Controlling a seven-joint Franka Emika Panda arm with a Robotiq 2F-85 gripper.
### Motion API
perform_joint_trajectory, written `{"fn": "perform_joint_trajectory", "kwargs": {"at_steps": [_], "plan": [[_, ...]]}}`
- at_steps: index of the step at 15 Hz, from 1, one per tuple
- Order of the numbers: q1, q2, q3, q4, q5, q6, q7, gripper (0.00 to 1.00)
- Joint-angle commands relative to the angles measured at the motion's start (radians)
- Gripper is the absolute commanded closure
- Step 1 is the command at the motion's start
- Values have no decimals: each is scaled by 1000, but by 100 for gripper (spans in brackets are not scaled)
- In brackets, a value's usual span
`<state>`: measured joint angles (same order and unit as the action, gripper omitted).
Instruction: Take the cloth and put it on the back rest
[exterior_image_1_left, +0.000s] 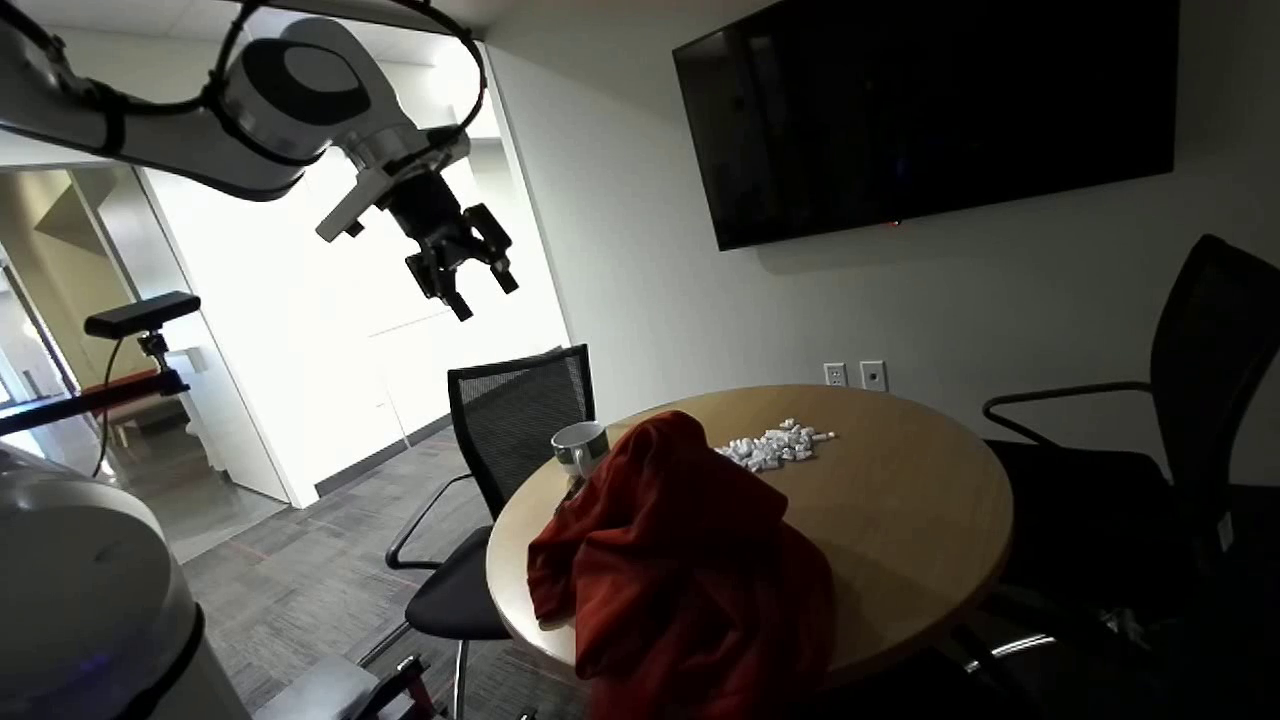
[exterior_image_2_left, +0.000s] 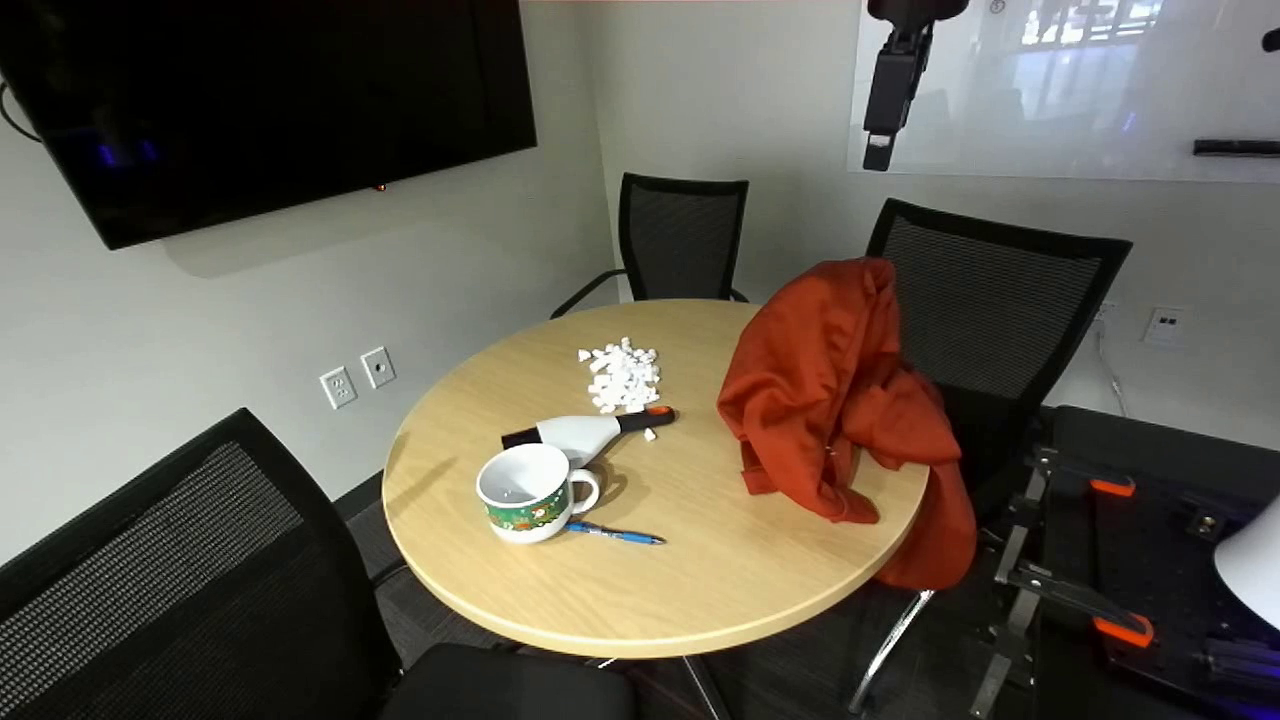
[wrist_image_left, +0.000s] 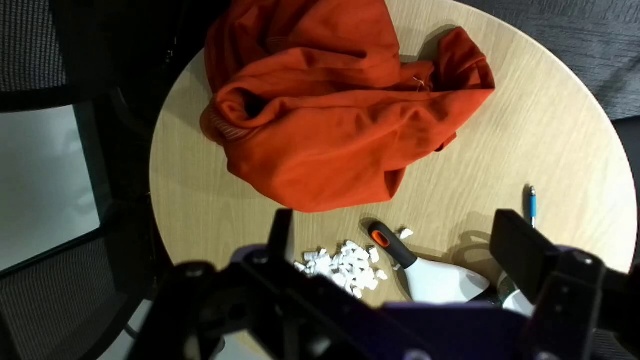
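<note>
hovering well above the round wooden table (exterior_image_2_left: 720, 570), your gripper (exterior_image_1_left: 485, 296) angles downward with its two fingers (wrist_image_left: 520, 250) spread wide apart. the red-orange cloth garment (exterior_image_2_left: 810, 385) lies heaped on the tabletop, well below your fingers, and in an exterior view you can see part of it drooping over the table's edge. behind it in that view stands a mesh chair back rest (exterior_image_2_left: 985, 310); whether the cloth touches it, you cannot tell. in the wrist view you look down on the garment's folds and a rolled opening with a stitched edge.

near the cloth you have a loose pile of small white pieces (exterior_image_2_left: 622, 375), and just beside that pile a spatula-like tool (wrist_image_left: 430, 275) with a white head and a black handle that carries an orange-lined hole. a white mug (exterior_image_2_left: 525, 495) with a green patterned band stands upright close by the tool's head, and a blue pen (exterior_image_2_left: 620, 534) lies with one end near the mug's base. in the wrist view one finger hides most of the mug from you.

around the table you can see more black mesh-backed chairs (exterior_image_2_left: 683, 240); a large dark wall screen (exterior_image_1_left: 930, 120) shows in both exterior views, above two outlet plates (exterior_image_1_left: 873, 376), and a whiteboard (exterior_image_2_left: 1020, 120) shows behind your gripper in an exterior view
</note>
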<state>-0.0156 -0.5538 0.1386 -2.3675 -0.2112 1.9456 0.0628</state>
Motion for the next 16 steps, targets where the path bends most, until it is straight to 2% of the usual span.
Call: {"fn": "perform_joint_trajectory", "kwargs": {"at_steps": [1,4,7,10,12,13,16], "plan": [[11,12,-27,2,-8,7,8,0],[-5,4,-89,-36,8,19,-18,0],[-31,8,-180,-114,17,65,-47,0],[-62,31,-259,-224,20,214,-78,0],[-94,58,-290,-263,25,304,-65,0],[-88,46,-261,-231,18,241,-70,0],[-111,67,-276,-261,19,288,-70,0]]}}
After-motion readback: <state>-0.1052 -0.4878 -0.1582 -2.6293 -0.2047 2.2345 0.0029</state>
